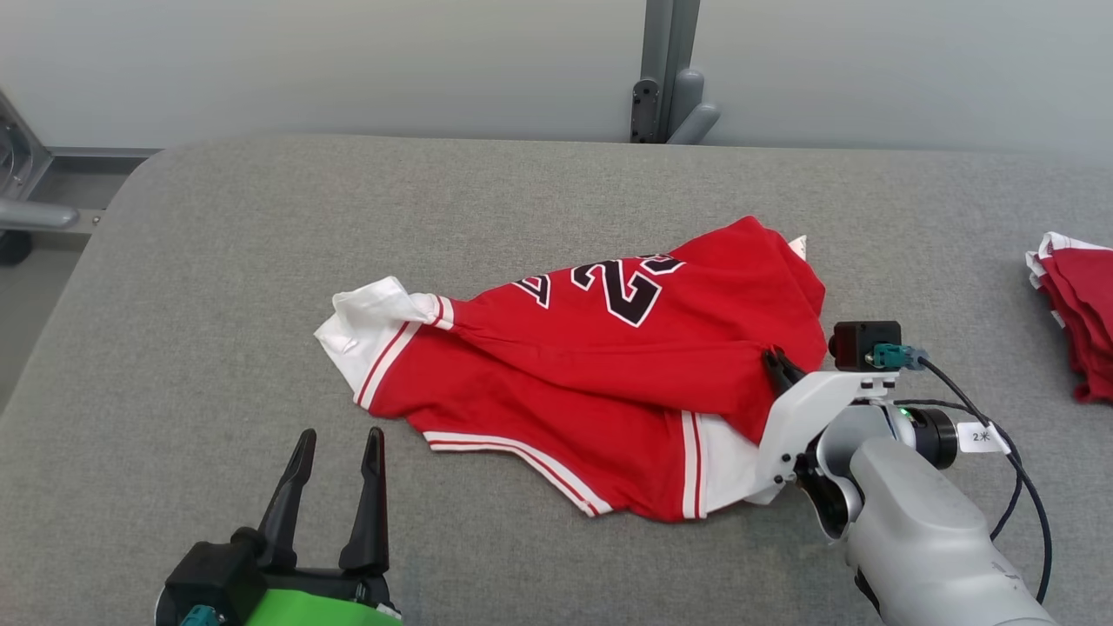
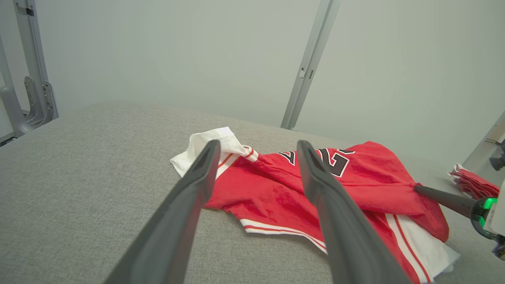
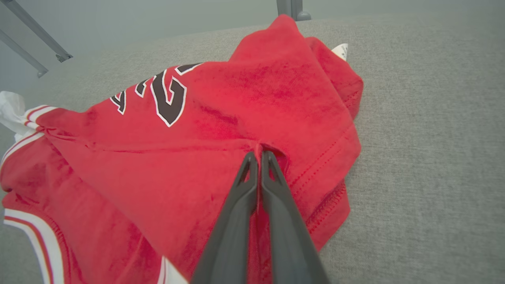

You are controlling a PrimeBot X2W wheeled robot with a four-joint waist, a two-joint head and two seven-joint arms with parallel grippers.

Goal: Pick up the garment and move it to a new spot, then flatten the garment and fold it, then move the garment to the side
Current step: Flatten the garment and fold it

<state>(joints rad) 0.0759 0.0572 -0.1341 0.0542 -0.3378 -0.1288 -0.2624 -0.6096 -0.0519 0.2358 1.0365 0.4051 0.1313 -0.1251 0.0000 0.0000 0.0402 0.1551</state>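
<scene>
- One garment [image 1: 609,382], red.
- Two grippers: left gripper [image 1: 341,435], right gripper [image 1: 774,358].
- One pile [image 1: 1078,304] of red cloth; its pieces can't be counted.
- One table [image 1: 217,304].

Soft red cloth garment [image 1: 609,382], coarse matt grey woven tabletop [image 1: 217,304]

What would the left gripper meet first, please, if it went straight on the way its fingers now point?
Probably the red garment, near its white-trimmed end: the open left gripper points at it across the table. Its height is unclear, so it might skim over instead.
</scene>
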